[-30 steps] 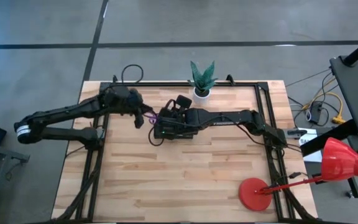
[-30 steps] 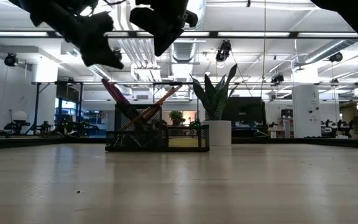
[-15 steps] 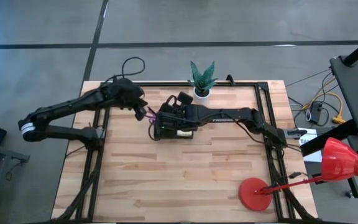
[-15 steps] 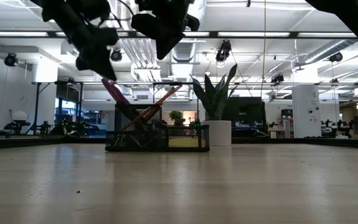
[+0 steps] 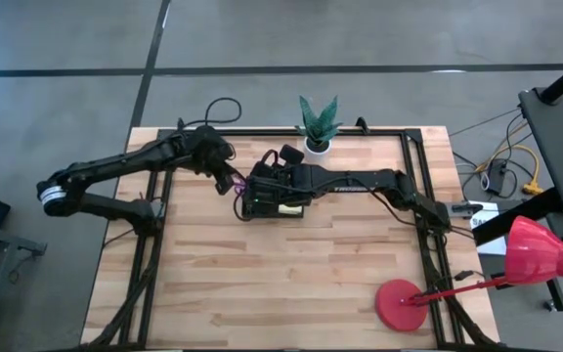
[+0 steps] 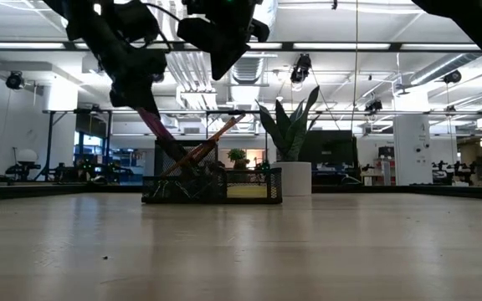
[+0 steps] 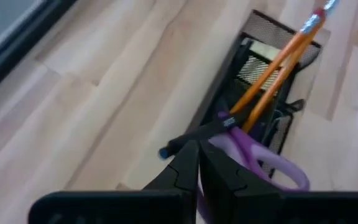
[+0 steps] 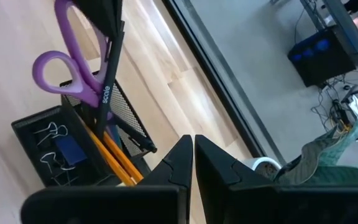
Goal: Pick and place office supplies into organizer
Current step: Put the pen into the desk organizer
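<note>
The black mesh organizer (image 5: 274, 202) (image 6: 212, 188) stands on the table's far middle. Purple-handled scissors (image 7: 260, 155) (image 8: 73, 68) and orange pencils (image 7: 278, 56) (image 6: 212, 142) stick out of its left compartment and lean on the rim. Small clips (image 8: 48, 134) lie in another compartment. My left gripper (image 7: 197, 148) (image 5: 226, 176) hovers just left of the organizer, shut and empty beside a thin black pen (image 8: 107, 93). My right gripper (image 8: 192, 146) (image 5: 267, 176) hangs shut above the organizer and touches nothing. My left gripper has nothing between its two fingertips (image 7: 190, 149), close to the pen's upper, blue-tipped end (image 7: 166, 151). The fingers come from above and the table's left. The pen slants down past the scissors, and its lower end (image 8: 99, 121) reaches into the organizer's left compartment.
A white pot with a green plant (image 5: 318, 122) (image 6: 291, 134) stands just behind the organizer at the far edge. A red round base with a red cone (image 5: 404, 303) sits at the table's near right corner. Bare wood (image 5: 262, 284) stretches in front of the organizer.
My left gripper has moved toward the table's right and down, closing in on the organizer's left end beside the scissors. The organizer and its contents have stayed in place.
</note>
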Robot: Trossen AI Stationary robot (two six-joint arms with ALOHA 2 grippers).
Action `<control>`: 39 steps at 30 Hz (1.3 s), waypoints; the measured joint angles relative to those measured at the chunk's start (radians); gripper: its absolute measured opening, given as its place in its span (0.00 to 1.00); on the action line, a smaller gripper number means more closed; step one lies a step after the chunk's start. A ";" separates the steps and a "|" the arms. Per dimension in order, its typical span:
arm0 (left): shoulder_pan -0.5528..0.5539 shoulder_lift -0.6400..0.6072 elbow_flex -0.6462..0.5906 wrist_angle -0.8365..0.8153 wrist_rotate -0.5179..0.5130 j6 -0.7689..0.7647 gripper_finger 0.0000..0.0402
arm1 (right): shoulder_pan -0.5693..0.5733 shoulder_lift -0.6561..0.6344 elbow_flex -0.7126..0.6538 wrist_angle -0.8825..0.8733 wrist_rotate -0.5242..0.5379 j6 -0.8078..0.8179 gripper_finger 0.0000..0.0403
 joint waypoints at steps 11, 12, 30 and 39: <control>0.001 -0.114 0.013 0.057 -0.047 -0.016 0.00 | -0.001 0.000 0.000 -0.006 0.000 -0.008 0.02; 0.002 -0.117 0.011 0.049 -0.075 -0.003 0.00 | -0.001 0.000 0.000 -0.007 0.000 -0.009 0.02; 0.016 0.028 -0.006 0.075 0.068 -0.009 0.00 | -0.016 0.000 0.000 -0.017 0.001 -0.024 0.02; 0.020 -0.063 0.008 0.125 0.098 -0.028 0.00 | -0.036 0.000 0.000 -0.039 -0.159 -0.069 0.02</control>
